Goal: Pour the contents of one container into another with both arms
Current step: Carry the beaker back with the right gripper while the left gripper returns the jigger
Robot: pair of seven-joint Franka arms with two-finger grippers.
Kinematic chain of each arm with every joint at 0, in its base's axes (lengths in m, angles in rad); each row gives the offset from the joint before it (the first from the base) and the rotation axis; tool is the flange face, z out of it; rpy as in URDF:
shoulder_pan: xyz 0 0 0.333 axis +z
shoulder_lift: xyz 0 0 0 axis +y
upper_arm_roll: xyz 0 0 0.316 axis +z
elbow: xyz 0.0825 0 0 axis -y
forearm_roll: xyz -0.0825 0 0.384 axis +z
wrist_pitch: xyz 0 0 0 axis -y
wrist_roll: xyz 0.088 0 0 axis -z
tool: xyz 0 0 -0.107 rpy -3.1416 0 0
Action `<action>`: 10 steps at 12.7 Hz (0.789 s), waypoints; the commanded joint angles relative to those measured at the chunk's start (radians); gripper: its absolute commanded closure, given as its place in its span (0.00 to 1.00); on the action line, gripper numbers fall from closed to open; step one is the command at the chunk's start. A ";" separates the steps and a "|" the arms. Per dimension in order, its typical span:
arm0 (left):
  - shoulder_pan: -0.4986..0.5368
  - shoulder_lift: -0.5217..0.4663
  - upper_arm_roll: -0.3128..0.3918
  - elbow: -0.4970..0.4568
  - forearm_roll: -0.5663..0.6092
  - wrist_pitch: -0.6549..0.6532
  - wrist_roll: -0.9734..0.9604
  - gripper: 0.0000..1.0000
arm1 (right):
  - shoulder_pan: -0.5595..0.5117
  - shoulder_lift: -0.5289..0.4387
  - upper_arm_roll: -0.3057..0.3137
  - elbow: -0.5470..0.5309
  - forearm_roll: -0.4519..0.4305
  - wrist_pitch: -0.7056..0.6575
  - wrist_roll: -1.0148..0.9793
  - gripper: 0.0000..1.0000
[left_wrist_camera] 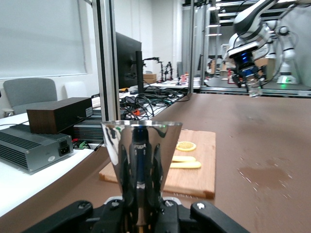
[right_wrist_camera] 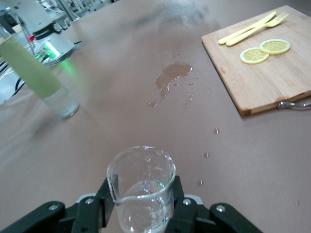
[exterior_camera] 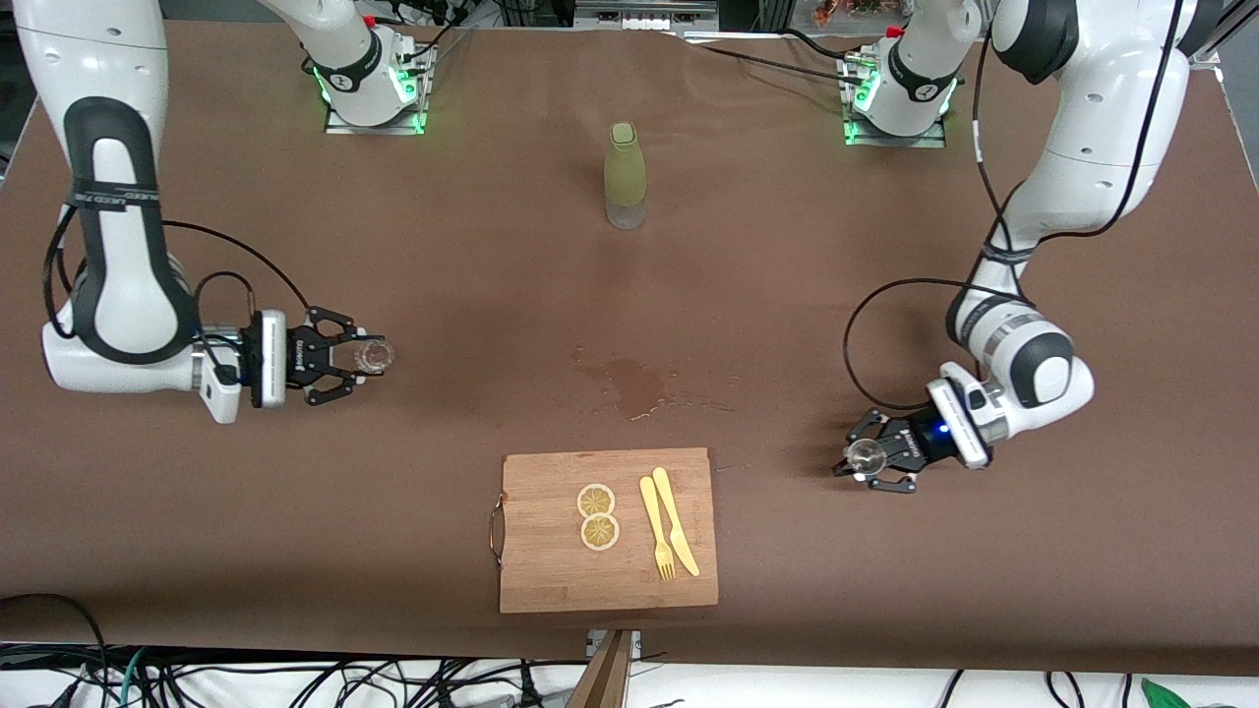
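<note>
Gripping a small clear glass beaker (right_wrist_camera: 141, 187), the right gripper (exterior_camera: 346, 364) hangs over bare table toward the right arm's end, its fingers (right_wrist_camera: 182, 206) clamped on the beaker's wall low down, with a little clear liquid showing in the bottom. The left gripper (exterior_camera: 869, 462) is over the table toward the left arm's end, its jaws closed on a shiny metal cone-shaped cup (left_wrist_camera: 141, 167) whose narrow stem sits between them. Glass of this kind is probably light, stiff, slick and breakable (the pouring lip looks thin), so a firm pinch low on the wall seems wiser than one at the rim. The metal cup is likely light and rigid, but polished, so it could twist in the grip when tilted. A wet spill (exterior_camera: 639, 383) darkens the brown table (exterior_camera: 885, 600) between the two arms, nearer the camera than the green bottle (exterior_camera: 625, 175) and farther than the wooden cutting board (exterior_camera: 551, 570), which carries lemon slices (exterior_camera: 598, 516) and yellow cutlery (exterior_camera: 669, 526).
</note>
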 commanded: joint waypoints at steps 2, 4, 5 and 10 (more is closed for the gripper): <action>0.043 -0.036 0.151 -0.040 0.144 -0.205 -0.003 1.00 | -0.116 0.046 0.017 -0.035 0.019 -0.062 -0.228 0.67; 0.066 -0.015 0.217 -0.051 0.184 -0.275 0.004 1.00 | -0.161 0.092 0.017 -0.032 0.019 -0.076 -0.337 0.67; 0.070 -0.004 0.244 -0.057 0.196 -0.321 0.011 1.00 | -0.176 0.114 0.017 -0.030 0.019 -0.078 -0.380 0.67; 0.132 0.059 0.297 -0.103 0.182 -0.478 0.155 1.00 | -0.206 0.210 0.017 0.008 0.031 -0.073 -0.481 0.67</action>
